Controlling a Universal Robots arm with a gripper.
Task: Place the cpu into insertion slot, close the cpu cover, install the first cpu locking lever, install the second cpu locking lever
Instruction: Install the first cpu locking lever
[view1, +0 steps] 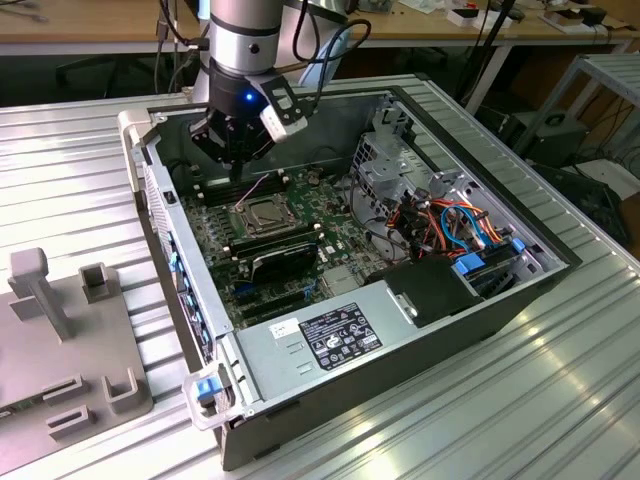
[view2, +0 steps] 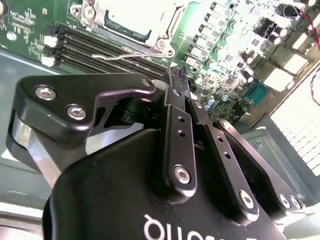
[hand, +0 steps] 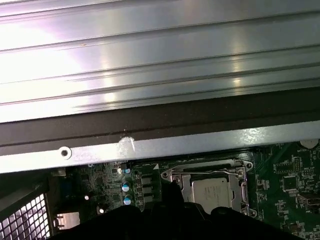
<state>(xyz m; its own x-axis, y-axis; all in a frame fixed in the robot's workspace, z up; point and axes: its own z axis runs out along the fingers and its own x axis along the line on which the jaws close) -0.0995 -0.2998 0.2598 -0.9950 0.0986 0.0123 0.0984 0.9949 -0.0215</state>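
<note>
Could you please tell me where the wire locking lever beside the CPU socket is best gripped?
Probably at its bent free end, with the pincer coming from above, across the wire. The locking lever stands raised, slanting up from the corner of the insertion slot out over the memory slots.

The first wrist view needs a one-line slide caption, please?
Cpu seated in the insertion slot, cpu cover closed around it.

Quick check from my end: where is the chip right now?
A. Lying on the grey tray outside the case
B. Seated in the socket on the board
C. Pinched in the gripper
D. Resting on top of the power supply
B. In the first wrist view the chip lies flat in the socket, framed by the metal cover, while the gripper is shut with nothing between its fingertips.
</note>
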